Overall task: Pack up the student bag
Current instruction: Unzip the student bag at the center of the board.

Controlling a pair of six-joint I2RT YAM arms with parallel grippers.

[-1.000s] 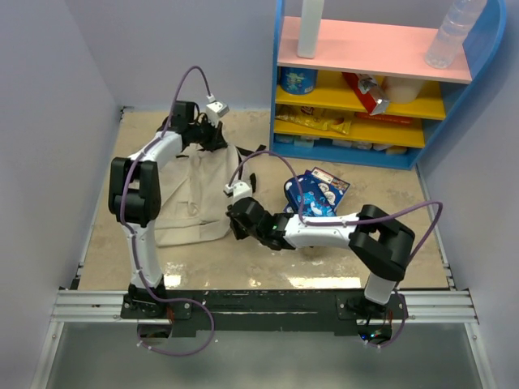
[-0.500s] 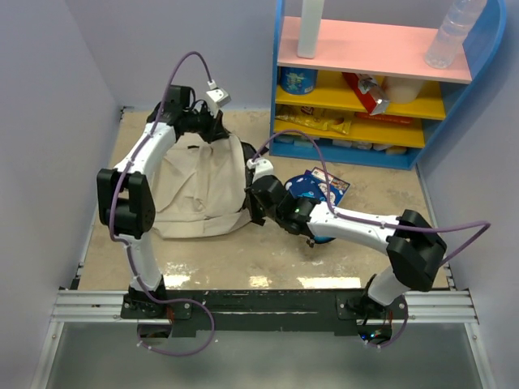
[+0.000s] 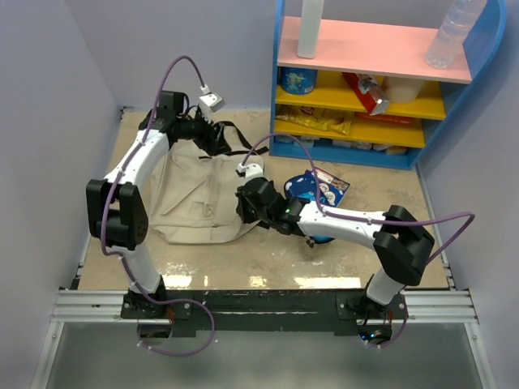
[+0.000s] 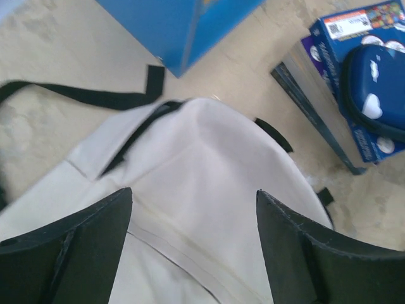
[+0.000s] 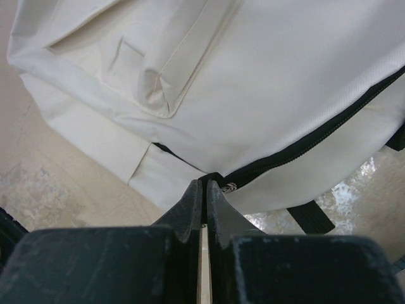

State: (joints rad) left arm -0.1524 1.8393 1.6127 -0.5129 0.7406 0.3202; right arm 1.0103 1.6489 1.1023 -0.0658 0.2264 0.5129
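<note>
Pinching student bag (image 5: 285, 76), right fingers (image 5: 188, 212); left fingers (image 4: 82, 244) spread above.

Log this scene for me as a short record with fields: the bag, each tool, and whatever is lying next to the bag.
bag: beige, lying on the table, zipper open where it shows
left tool: open, over the bag's top end, holding nothing
right tool: shut, tips at the zipper's end; a grip on the pull can't be confirmed
beside bag: blue pouch on books, right of the bag in the top view
behind: blue shelf
</note>
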